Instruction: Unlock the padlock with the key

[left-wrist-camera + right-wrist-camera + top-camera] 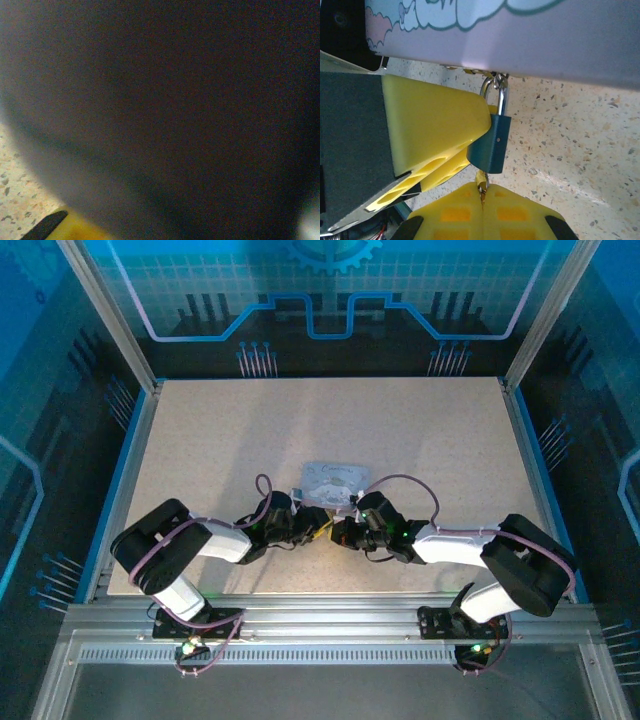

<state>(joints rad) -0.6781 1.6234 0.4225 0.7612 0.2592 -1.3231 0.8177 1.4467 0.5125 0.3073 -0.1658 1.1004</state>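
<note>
Padlock [490, 145] hangs below tin [560, 40] edge — right jaws pinch key [480, 180], left jaws unclear.

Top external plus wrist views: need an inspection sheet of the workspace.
Surface: speckled beige table.
Job's things: padlock hangs by its shackle from the lavender tin box; key sits at the padlock's underside, how far in cannot be told.
Clutter: nothing seen.
Grippers: right tool shut on the key; left tool has one yellow finger against the padlock's side, grip unclear.
Cables: purple cables loop over both arms.
Surroundings: aluminium frame, blue-lit panels.
</note>
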